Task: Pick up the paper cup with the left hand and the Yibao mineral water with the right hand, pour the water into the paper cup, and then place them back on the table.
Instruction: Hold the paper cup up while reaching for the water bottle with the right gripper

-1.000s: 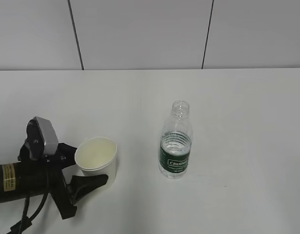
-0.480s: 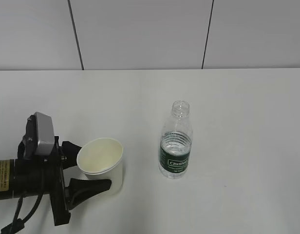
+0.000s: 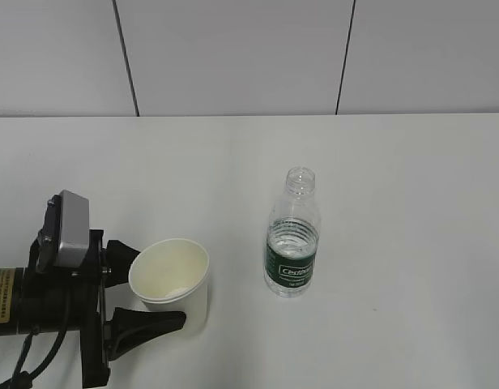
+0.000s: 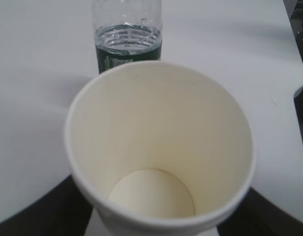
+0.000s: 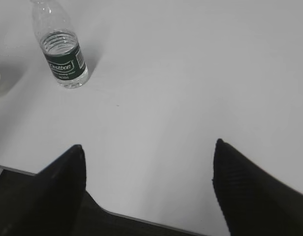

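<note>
The cream-white paper cup [image 3: 170,279] sits between the two black fingers of my left hand [image 3: 148,285], which is shut on it low at the front left of the table [image 3: 395,162]. The cup leans slightly and is empty; it fills the left wrist view [image 4: 161,147], with dark fingers [image 4: 53,209] on both sides. The Yibao mineral water [image 3: 292,235] stands upright and capless to the right of the cup, apart from it. It shows behind the cup in the left wrist view [image 4: 128,44]. My right hand [image 5: 148,146] is open and empty over the table's near edge, far from the bottle [image 5: 63,49]. It is out of the exterior view.
A grey panelled wall [image 3: 233,57] rises behind the table's far edge. The table's near edge [image 5: 141,220] runs under my right fingers.
My left hand has moved right and toward the front of the table with the cup in it. The bottle has not moved.
</note>
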